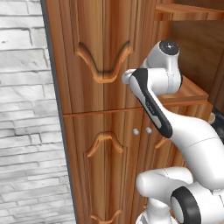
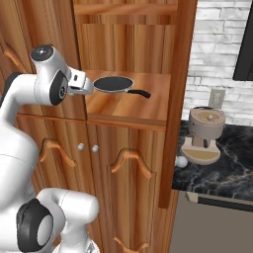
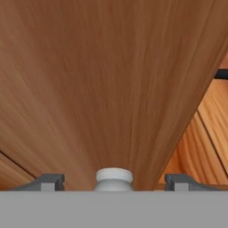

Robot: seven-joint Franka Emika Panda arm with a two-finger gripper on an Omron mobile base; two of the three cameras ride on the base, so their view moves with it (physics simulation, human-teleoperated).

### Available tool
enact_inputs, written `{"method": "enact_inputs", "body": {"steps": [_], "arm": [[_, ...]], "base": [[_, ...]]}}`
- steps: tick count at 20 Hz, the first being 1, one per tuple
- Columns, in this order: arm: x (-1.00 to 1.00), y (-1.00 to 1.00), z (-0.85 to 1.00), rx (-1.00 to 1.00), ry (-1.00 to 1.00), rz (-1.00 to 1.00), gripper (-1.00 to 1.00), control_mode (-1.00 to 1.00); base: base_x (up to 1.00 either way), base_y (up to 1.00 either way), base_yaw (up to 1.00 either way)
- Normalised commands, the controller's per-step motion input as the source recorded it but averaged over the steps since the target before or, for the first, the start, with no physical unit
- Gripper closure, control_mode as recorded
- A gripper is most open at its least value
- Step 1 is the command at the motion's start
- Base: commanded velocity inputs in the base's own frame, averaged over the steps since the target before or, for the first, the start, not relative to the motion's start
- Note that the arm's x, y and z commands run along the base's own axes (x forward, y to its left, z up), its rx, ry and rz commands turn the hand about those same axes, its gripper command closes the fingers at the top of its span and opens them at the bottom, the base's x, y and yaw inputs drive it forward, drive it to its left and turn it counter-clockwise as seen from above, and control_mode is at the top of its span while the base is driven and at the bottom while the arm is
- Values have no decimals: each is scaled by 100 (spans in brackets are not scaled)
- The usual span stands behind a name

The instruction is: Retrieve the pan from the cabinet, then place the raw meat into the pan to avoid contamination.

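We begin at the end effector (image 3: 114, 182), whose two dark fingertips (image 3: 46, 181) stand well apart on either side of a small round silver knob (image 3: 114, 178) in the hand view; the jaws are spread and clasp nothing, though the knob sits between them (whether either pad yet touches it we cannot tell). Behind the knob rises the broad reddish-brown face of a cabinet door (image 3: 98, 80), still closed, and past its edge on the right we glimpse the lit interior. In the right base view the arm's wrist reaches to the open upper compartment of the cabinet (image 2: 180, 99), and just beyond the wrist the pan (image 2: 114, 84) rests flat on the wooden shelf (image 2: 133, 106), black inside, its dark handle pointing right toward the wall. Lower down, the two doors with carved wavy panels remain closed, their paired knobs (image 2: 87, 147) side by side. To the right a dark marbled surface (image 2: 222, 173) carries a coffee machine (image 2: 203, 134). We judge the task to be in its opening stage: the compartment holding the pan is exposed, but the pan is not yet grasped or lifted out, and the raw meat (which we cannot locate here) is still to be transferred into it.
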Motion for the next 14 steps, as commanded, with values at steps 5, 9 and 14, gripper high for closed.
{"method": "enact_inputs", "body": {"steps": [5, 9, 14], "arm": [[0, 0, -1, 0, 0, 0, 100, -100], [2, 0, 0, 0, 0, 0, 100, -100], [0, 0, 0, 0, 0, 0, 100, -100]], "base": [[0, 0, 0], [0, 0, 0], [0, 0, 0]]}}
